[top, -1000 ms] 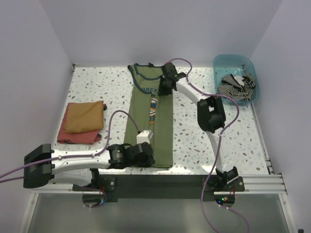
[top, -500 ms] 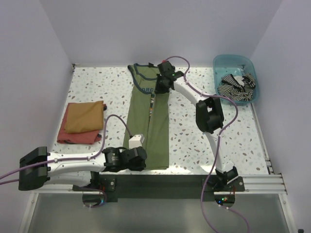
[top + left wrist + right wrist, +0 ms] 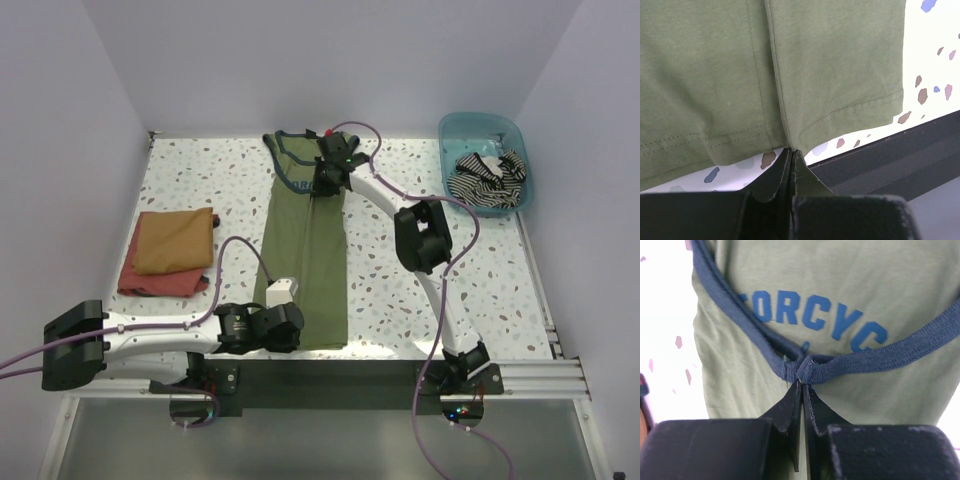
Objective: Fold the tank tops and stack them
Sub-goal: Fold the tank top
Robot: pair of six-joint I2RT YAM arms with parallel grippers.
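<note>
The olive-green tank top [image 3: 310, 250] with navy trim lies down the middle of the table as a long strip, folded lengthwise. My left gripper [image 3: 293, 330] is at its near hem, shut on the doubled hem edge [image 3: 791, 148]. At the far end my right gripper [image 3: 323, 184] pinches the bunched navy trim [image 3: 803, 371] just below the blue chest print [image 3: 815, 315]; its jaws are almost together on the cloth. The black-and-white striped tank top [image 3: 485, 175] sits crumpled in the teal bin at the far right.
The teal bin [image 3: 520, 140] stands at the back right corner. A folded orange cloth [image 3: 175, 240] lies on a red one [image 3: 150, 283] at the left. The table's dark front edge [image 3: 890, 155] runs just in front of the near hem.
Both grippers have carried the tank top's right side leftward over its left side. The garment is now narrower and most of the print is covered.
</note>
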